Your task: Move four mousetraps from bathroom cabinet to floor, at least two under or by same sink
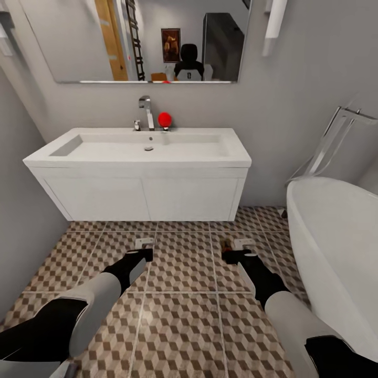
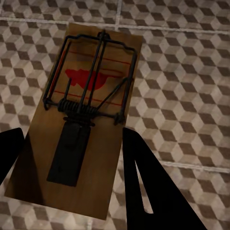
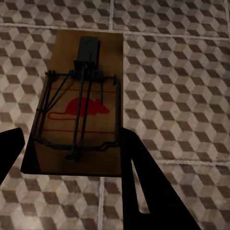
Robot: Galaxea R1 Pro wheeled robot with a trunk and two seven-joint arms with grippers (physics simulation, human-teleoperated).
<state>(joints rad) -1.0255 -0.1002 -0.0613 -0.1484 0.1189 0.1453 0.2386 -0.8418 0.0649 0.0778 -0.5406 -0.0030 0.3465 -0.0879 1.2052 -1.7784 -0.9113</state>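
two mousetraps, one (image 2: 76,124) clamped in left claw (image 2: 72,177), one (image 3: 81,105) in right claw (image 3: 72,177), above bathroom floor (image 1: 184,325)

Grey walls, cube-pattern tile floor (image 1: 178,325). White vanity (image 1: 142,197) with sink (image 1: 149,144), chrome tap (image 1: 146,110), mirror (image 1: 147,39) above; white tub (image 1: 336,247) at right.

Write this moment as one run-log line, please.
left gripper: shut on mousetrap | right gripper: shut on second mousetrap | both over bathroom floor, facing sink
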